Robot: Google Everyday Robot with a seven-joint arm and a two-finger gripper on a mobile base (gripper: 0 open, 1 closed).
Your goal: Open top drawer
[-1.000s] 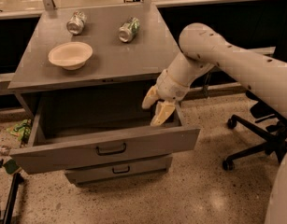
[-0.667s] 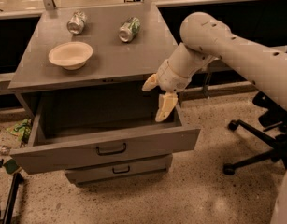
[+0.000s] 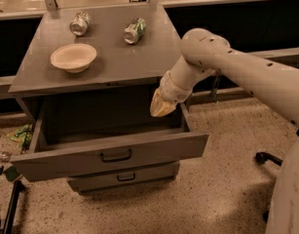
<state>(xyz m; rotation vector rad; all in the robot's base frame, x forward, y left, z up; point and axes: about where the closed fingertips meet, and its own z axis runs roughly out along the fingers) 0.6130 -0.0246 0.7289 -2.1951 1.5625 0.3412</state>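
1. Cabinet: the grey cabinet (image 3: 27,101) stands at centre-left on the speckled floor. Its tabletop (image 3: 115,62) carries three loose items.

2. Arm: the white robot arm (image 3: 236,67) enters from the right and bends down toward the right side of the cabinet.

3. Top drawer: the top drawer (image 3: 66,162) is pulled well out toward the near side. Its front panel stands clear of the cabinet face and the inside of its deep box is exposed. Judgement: the opening step reads as essentially complete. Any travel left would be small, and the far end of the box is hidden under the tabletop, so full extension cannot be confirmed.

4. Lower drawer: the lower drawer (image 3: 154,172) sits beneath, closed or nearly so.

5. Bowl: the pale bowl (image 3: 73,57) rests upright on the left part of the tabletop.

6. Claw: the claw (image 3: 163,105) hangs over the far right part of the open box, just below the tabletop edge and well apart from the drawer front. It is nearly closed. It grips nothing visible.

7. Cans: the silver can (image 3: 79,23) and the green can (image 3: 134,30) lie on their sides at the far part of the tabletop.

8. Handle: the black pull handle (image 3: 116,156) sits at the centre of the drawer front, untouched by the claw.

9. Remaining work, as a judgement: clearing the arm away from the drawer, if anything
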